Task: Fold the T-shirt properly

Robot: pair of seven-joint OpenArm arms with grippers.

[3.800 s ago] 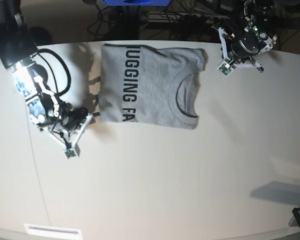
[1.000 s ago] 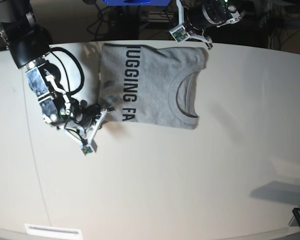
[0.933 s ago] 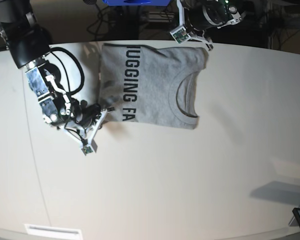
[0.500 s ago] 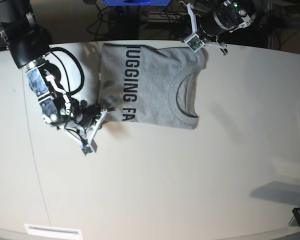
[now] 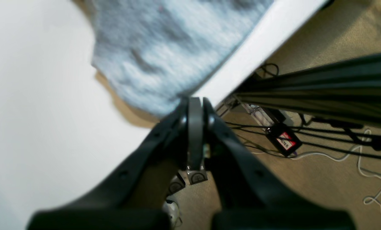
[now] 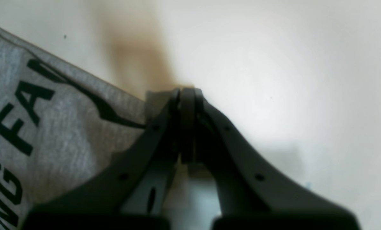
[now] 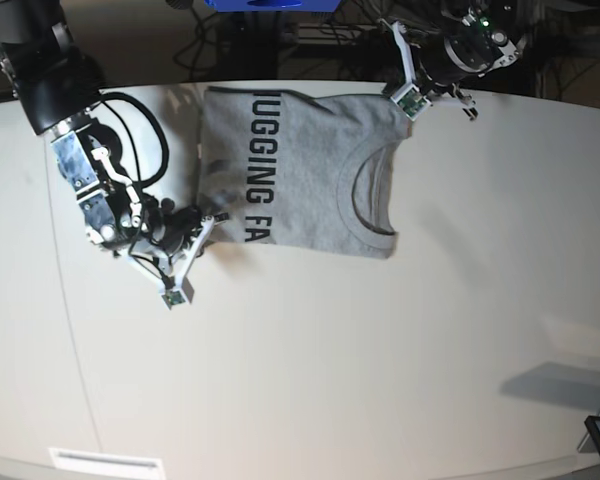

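T-shirt: it lies folded into a rough rectangle on the white table, near the far edge in the base view; the black letters and the round neck opening face up.
Shirt surface: grey cloth, with a few soft wrinkles near the lower left corner.
Right gripper: clenched, the two dark jaws are pressed together; the tip sits at the lower left corner of the shirt. In the right wrist view a small bit of the grey hem seems to be at the tip, but I cannot tell if it is really pinched.
Left gripper: also clenched, nothing visible between the jaws. In the left wrist view the tip is just at the table edge, beside the shirt's corner.
Floor: cables lie below the table edge.
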